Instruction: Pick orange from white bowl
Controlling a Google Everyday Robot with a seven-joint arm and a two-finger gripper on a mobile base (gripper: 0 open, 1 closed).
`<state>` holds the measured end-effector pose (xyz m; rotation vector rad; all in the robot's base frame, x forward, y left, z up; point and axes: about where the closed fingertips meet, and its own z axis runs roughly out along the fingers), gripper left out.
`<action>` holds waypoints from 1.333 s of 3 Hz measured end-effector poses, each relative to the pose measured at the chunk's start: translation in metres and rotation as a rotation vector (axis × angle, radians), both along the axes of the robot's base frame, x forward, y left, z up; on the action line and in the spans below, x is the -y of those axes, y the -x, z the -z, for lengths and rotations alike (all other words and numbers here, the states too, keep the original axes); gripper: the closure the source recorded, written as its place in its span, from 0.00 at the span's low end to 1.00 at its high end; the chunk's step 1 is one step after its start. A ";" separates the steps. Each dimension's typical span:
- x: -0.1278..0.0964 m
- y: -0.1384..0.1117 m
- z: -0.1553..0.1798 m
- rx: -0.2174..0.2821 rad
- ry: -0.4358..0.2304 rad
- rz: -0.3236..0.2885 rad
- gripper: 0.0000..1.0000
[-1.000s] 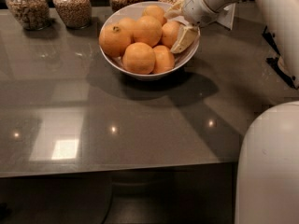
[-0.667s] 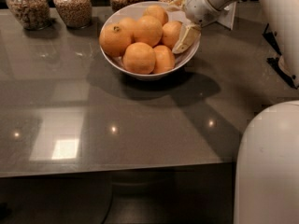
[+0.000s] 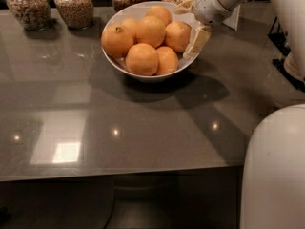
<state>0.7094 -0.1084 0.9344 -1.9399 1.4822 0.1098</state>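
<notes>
The white bowl (image 3: 125, 67) stands at the back middle of the grey table and holds several oranges. The left one (image 3: 117, 40) has a dark stem dimple. A plain orange (image 3: 177, 36) lies at the bowl's right side. My gripper (image 3: 190, 25) is over the bowl's right rim, at that orange. One finger (image 3: 198, 40) reaches down to the right of the orange and the other (image 3: 184, 7) sits behind it. The fingers stand apart and the orange rests in the bowl.
Several glass jars of grain (image 3: 73, 5) line the table's back edge. A white card (image 3: 236, 19) stands behind my arm. My white base (image 3: 274, 171) fills the lower right. The table's front edge (image 3: 119, 170) runs across the lower part.
The gripper has shifted slightly to the right, so the near finger covers less of the right orange. The bowl and oranges have not moved.
</notes>
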 end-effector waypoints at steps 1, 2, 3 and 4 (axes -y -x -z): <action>0.003 -0.001 0.004 0.002 0.024 0.003 0.20; 0.000 -0.013 0.015 0.019 0.051 0.001 0.26; -0.004 -0.022 0.025 0.018 0.056 0.001 0.28; -0.008 -0.027 0.033 0.009 0.057 -0.001 0.47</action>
